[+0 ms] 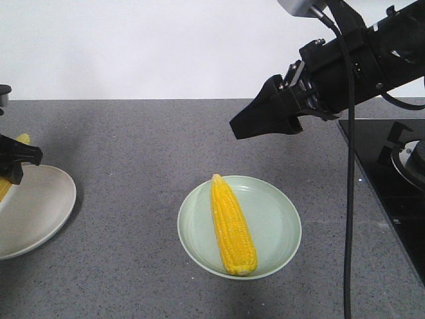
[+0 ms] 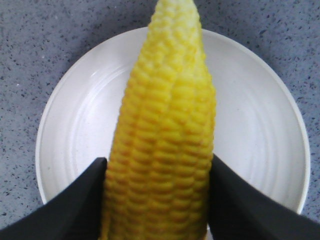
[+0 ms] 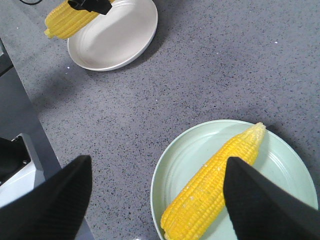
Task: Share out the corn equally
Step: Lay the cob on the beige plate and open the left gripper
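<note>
One cob of corn lies flat on a pale green plate near the middle of the grey speckled bench, its pointed tip toward the far side and its blunt end close to the plate's near rim. In the right wrist view the same cob runs diagonally across the green plate, touching nothing but the plate.

A second cob is clamped between the two black fingers of the left pincer, which press on its thick end from both sides. It hangs over a white plate, tip pointing away from the wrist camera; whether it touches the plate cannot be told. From the front only a sliver of this cob shows at the left edge, behind the left pincer and above the white plate. The two plates stand well apart.

The right pincer hovers above the bench, beyond and to the right of the green plate, holding nothing. In its own wrist view its fingers stand wide apart, with the green plate between them below.

At the right edge of the bench sits a black stove top.
</note>
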You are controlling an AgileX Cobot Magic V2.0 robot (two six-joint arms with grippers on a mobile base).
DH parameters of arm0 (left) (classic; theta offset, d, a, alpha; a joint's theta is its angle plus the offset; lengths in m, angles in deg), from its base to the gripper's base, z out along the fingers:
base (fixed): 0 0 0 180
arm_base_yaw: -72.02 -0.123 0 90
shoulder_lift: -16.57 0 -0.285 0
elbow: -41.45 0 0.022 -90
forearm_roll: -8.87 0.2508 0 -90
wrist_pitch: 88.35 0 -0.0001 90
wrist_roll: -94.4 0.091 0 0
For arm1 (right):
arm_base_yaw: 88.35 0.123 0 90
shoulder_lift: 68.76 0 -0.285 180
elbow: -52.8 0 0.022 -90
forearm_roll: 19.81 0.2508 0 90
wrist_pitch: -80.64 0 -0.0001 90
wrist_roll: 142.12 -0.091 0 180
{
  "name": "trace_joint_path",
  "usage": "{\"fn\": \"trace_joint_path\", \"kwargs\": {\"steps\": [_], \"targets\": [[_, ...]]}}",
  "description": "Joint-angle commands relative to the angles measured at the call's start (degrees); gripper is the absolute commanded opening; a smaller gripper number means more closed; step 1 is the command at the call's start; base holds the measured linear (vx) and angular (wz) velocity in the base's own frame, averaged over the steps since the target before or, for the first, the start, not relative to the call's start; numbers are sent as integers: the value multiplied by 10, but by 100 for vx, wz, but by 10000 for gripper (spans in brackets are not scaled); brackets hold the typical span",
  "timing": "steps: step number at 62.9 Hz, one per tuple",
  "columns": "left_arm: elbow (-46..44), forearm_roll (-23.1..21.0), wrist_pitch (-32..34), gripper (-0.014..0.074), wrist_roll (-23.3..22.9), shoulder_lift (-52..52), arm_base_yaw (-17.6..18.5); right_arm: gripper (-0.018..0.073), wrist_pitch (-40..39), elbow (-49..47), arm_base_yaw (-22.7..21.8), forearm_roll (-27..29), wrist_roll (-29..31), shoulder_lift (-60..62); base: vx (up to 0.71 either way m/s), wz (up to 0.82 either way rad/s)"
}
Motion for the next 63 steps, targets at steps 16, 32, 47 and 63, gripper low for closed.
{"fn": "trace_joint_path", "kwargs": {"steps": [16,32,47,63], "targets": [[-13,-3,6,398,-19,-23,0,522,16,-17,0,22,4,20,0,0],[-13,-3,8,448,-19,-23,0,522,16,-17,0,22,4,20,0,0],[-13,-2,7,454,-17,-23,0,522,14,-17,0,22,4,20,0,0],[-13,-2,4,431,-16,-23,0,442,0,-17,0,22,28,20,0,0]]}}
